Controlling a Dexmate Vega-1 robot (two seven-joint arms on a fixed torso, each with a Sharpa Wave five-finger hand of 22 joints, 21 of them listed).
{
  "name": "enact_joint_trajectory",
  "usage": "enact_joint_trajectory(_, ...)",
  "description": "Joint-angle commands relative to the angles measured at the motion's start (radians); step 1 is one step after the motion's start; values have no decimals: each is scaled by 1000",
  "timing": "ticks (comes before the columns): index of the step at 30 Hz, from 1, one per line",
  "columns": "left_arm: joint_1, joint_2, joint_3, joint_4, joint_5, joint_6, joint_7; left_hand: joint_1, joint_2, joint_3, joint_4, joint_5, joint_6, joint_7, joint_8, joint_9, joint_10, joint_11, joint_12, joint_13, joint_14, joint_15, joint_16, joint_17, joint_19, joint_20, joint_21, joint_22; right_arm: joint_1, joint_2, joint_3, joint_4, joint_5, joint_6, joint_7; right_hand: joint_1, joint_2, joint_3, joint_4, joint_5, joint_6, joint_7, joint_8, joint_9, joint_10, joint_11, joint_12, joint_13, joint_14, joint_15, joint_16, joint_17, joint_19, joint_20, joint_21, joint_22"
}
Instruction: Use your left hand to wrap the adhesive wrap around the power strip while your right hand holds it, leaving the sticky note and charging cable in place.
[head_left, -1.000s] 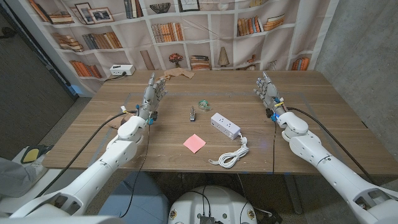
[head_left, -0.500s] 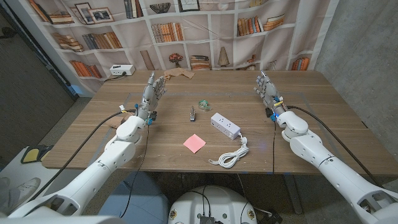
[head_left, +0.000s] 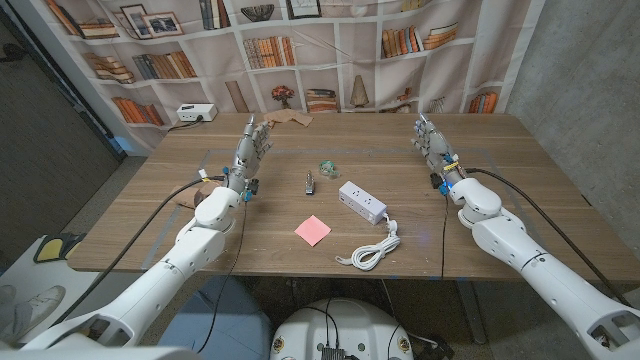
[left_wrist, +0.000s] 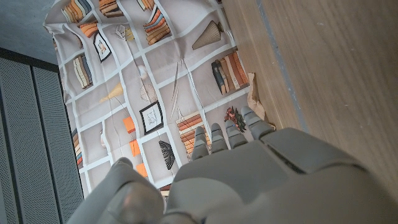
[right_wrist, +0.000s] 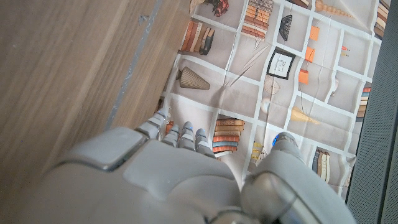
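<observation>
Nothing of the wrapping has begun, by the look of it: both hands are raised at the far sides of the table, well away from the things in the middle, so the step in hand seems to be the first approach.

Nearest the robot lies the charging cable, a white cord looped in a loose coil, smooth and limp. Just beyond and to its left sits the sticky note, a flat pink paper square lying on the wood grain. Next comes the power strip, a white, hard plastic block set slantwise, with its sockets facing up. Farther back are a small dark metallic object, too small to name, and the adhesive wrap, a small greenish, glossy roll.

The left hand is held level, pointing forward with fingers apart, holding nothing. The right hand is likewise level, fingers spread and empty.

The next move probably calls for the right hand to come in over the power strip and pin it, while the left reaches for the wrap, both steering clear of note and cable.
</observation>
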Motion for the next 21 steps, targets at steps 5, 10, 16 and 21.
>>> enact_joint_trajectory(5, 44, 17, -20, -55, 10, 9, 49, 11, 3, -1, -5, -1, 8, -4, -1, 2, 6, 2, 2, 3, 1, 2, 2, 4, 1, -3, 2, 3, -33, -26, 5, -37, -60, 23, -42, 25, 1, 8, -13, -2, 13, 10, 11, 4, 14, 19, 9, 4, 1, -1, 9, 1, 3, 9, 7, 3)
enact_joint_trajectory(10, 56, 30, -27, -79, 7, 23, 55, 11, 3, -2, -5, -1, 7, -4, -2, 2, 6, 2, 2, 3, 1, 2, 2, 4, 1, -3, 2, 3, -50, -41, 6, -78, -91, -12, -88, 51, 1, 15, -30, -4, 21, 12, 14, 4, 26, 22, 12, 4, 11, -1, 13, 0, 14, 21, 11, 3)
enact_joint_trajectory(16, 57, 36, -30, -87, 4, 33, 53, 11, 3, -2, -6, -2, 7, -4, -2, 2, 7, 3, 2, 3, 1, 2, 3, 4, 1, -4, 2, 3, -70, -68, 10, -118, -130, -42, -124, 68, 2, 21, -41, -5, 23, 15, 15, 4, 29, 25, 13, 4, 15, 0, 15, 0, 16, 24, 12, 3)
enact_joint_trajectory(21, 54, 29, -28, -76, -1, 30, 48, 11, 4, -3, -6, -3, 7, -3, -2, 2, 6, 3, 1, 3, 2, 3, 3, 4, 1, -4, 2, 3, -79, -83, 14, -127, -130, -40, -111, 97, 4, 31, -57, -6, 22, 16, 15, 4, 28, 25, 12, 4, 16, 0, 15, -1, 23, 45, 13, 3)
